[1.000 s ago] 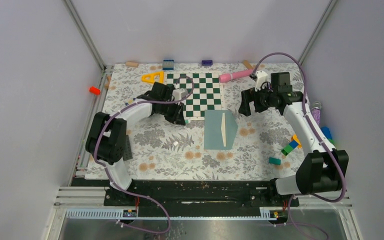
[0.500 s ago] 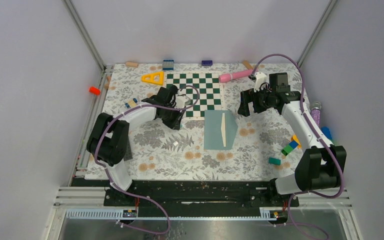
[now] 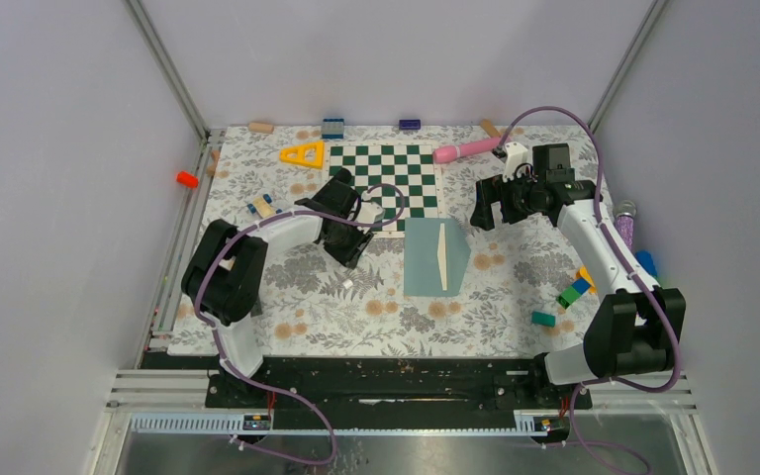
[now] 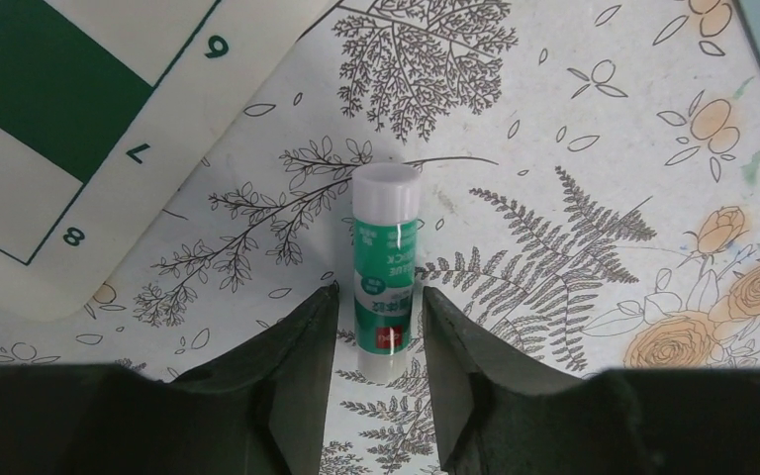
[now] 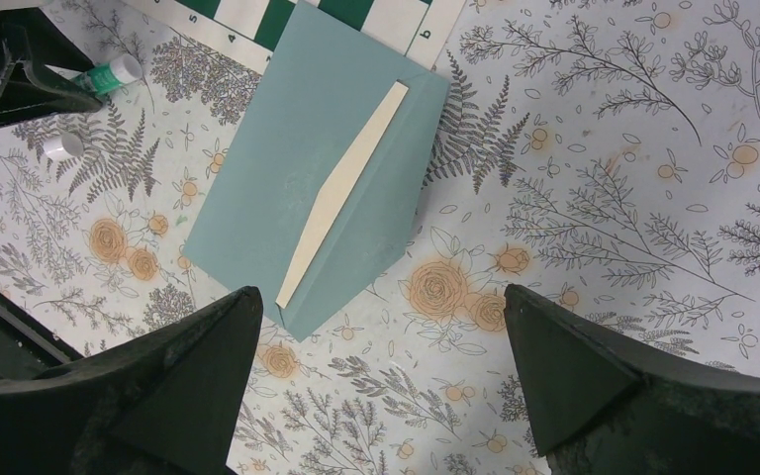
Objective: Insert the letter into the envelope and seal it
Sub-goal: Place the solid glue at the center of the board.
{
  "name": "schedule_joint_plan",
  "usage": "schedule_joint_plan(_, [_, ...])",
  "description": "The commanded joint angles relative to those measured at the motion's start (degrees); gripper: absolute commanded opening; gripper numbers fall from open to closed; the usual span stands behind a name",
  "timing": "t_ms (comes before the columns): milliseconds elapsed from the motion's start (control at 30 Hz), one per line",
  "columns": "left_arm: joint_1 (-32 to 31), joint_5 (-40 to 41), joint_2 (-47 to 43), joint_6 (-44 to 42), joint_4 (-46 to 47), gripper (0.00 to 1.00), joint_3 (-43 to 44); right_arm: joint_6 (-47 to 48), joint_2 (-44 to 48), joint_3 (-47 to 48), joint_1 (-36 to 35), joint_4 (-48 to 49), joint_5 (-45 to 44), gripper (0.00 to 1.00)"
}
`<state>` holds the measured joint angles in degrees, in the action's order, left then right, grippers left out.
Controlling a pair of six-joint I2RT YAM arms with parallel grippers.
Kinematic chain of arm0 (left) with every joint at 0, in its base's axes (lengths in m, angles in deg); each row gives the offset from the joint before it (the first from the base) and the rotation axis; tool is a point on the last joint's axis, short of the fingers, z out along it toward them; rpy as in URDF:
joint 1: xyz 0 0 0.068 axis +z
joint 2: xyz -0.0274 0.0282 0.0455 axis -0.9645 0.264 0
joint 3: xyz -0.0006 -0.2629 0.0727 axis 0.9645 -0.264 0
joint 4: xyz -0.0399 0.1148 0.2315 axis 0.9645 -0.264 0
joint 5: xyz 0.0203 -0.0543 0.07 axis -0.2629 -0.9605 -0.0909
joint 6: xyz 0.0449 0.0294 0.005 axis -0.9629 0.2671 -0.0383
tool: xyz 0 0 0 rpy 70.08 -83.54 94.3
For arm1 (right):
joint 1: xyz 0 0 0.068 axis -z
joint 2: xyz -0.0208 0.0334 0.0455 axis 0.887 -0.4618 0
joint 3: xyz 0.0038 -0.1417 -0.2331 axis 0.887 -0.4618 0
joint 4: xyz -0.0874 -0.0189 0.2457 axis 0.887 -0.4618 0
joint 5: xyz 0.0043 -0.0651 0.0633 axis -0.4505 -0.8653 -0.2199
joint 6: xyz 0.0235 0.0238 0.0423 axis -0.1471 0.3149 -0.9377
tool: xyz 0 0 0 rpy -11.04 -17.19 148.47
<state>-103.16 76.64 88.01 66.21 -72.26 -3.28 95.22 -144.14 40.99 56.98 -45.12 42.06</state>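
"Any numbers you can read?"
"Yes. In the left wrist view, the chessboard (image 4: pixel 59 99) edge shows 7 and 8. In the right wrist view it shows 4 and b."
"And the glue stick (image 4: pixel 384 259)?"
"Its green label has white words, too small to read."

We see only a cream sliver of the letter (image 5: pixel 341 193); the envelope (image 5: pixel 287 168) covers the rest. From above, the left gripper (image 3: pixel 350 249) hides the glue stick (image 4: pixel 386 237).

A green-white glue stick (image 4: pixel 386 259) lies between the parted fingers (image 4: pixel 302 341) of the left end effector (image 4: pixel 378 292).
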Motion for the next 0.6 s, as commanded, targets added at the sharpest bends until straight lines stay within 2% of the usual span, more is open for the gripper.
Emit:
schedule_joint_plan(0, [-0.01, 2.42, 0.51, -0.43, -0.90, 0.41, 1.08, -0.60, 1.57, 0.07, -0.19, 1.42, 0.11, 1.00])
schedule_joint_plan(267, [-0.16, -0.59, 0.18, -0.12, -0.89, 0.57, 2.10, -0.44, 1.70, -0.02, -0.19, 1.39, -0.82, 1.00])
schedule_joint_plan(567, [-0.54, -0.29, 0.76, 0.01, -0.89, 0.60, 3.10, -0.33, 2.44, -0.11, -0.17, 1.34, -1.16, 1.00])
